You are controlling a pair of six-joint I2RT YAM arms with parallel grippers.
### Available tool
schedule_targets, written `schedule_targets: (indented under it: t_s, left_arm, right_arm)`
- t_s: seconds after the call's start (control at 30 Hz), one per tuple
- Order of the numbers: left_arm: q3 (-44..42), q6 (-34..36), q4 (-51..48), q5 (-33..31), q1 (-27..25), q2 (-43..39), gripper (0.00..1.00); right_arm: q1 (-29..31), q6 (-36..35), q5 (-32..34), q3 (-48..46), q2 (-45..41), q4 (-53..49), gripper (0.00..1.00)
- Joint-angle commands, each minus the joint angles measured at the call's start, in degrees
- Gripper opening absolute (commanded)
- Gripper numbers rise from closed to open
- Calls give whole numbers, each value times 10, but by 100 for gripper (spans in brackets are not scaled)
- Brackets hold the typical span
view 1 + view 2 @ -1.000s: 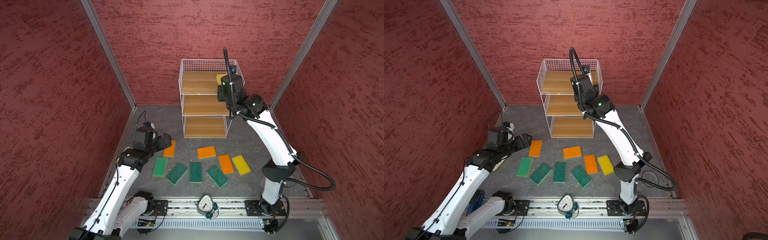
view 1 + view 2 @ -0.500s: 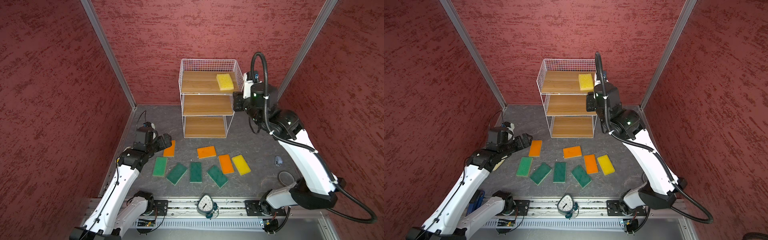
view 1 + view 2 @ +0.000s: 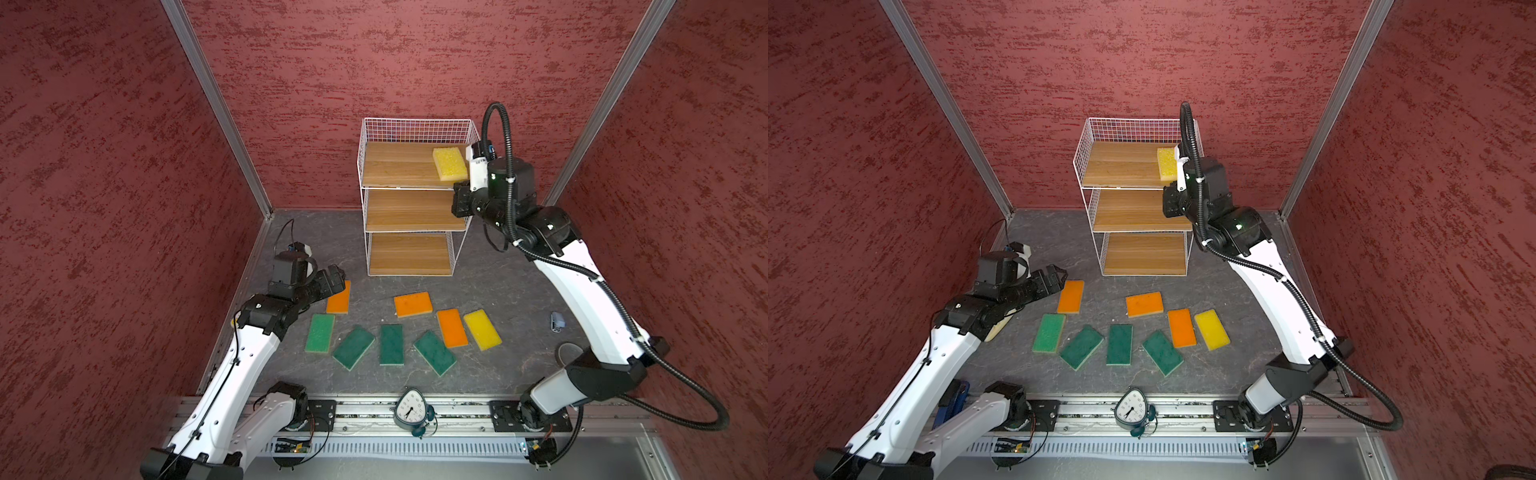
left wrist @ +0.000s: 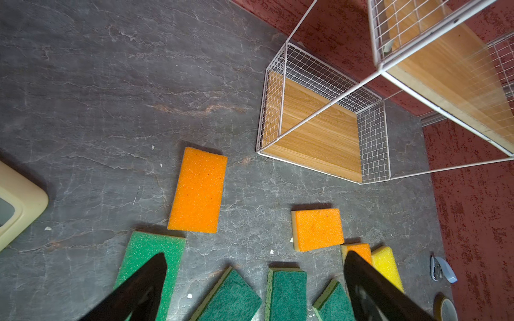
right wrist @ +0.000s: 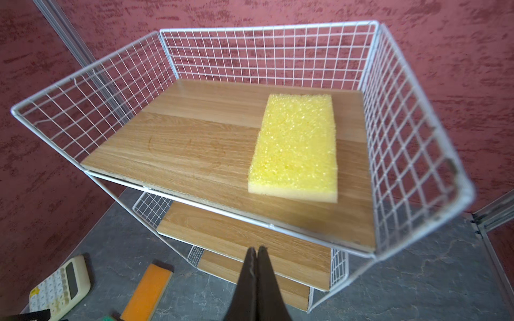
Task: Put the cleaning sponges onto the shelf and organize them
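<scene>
**Change since the earlier frame.** Right arm has drawn back off the top tier. The right gripper [image 5: 256,251] now hangs outside the white wire-grid shelf with three wooden boards [image 3: 405,210], by its right front corner. Its jaws have gone from parted to clenched on nothing. The left arm has not shifted.

**Task items.**
- One yellow rectangular foam sponge [image 5: 294,147] lies flat on the top board, at the right side.
- Eight more sponges lie on the grey tabletop [image 3: 498,270].

**Deciding relation.**
- The left gripper [image 4: 254,259], jaws fully released, is the nearer arm to the floor sponges.
- In a top view the orange rectangular foam sponge [image 3: 338,297] sits at 6 o'clock from it, just beside, with its long axis running 12 to 6.
- Judged from the left wrist view, it lies ahead of the jaws and left of their middle, so the gripper must shift and re-aim first.
- From the right gripper, the second yellow sponge [image 3: 482,330] lies at 6 o'clock, well apart.

**View differences.**
- Only the right wrist view shows the clenched fingers empty; in both top views that gripper is a dark mass.
- That view also shows most of the cream plastic calculator [image 5: 59,286]. In a top view the left arm largely covers it.
</scene>
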Motion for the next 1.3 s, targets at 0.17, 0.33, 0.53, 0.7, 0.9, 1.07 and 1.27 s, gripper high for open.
schedule_targets:
  t_s: [0.17,0.33,0.53,0.7,0.9,1.07,1.27]
  left_arm:
    - [15,-3,27,9,3,19,100]
    - [24,-5,25,17,0,19,100]
    - [31,0,23,9,1,20,100]
    - [35,0,26,10,0,26,100]
    - [35,-3,29,9,0,26,100]
    - [33,-5,31,8,0,31,100]
    - [35,-6,36,10,1,40,100]
  right_arm:
    - [-33,12,-87,33,8,22,0]
    - [-45,15,-95,30,15,30,0]
    - [-55,22,-81,30,26,34,0]
    - [-55,22,-58,19,28,48,0]
    - [-55,21,-38,9,26,63,0]
    - [-55,28,-28,-10,18,82,0]
    - [-55,36,-13,-19,16,87,0]
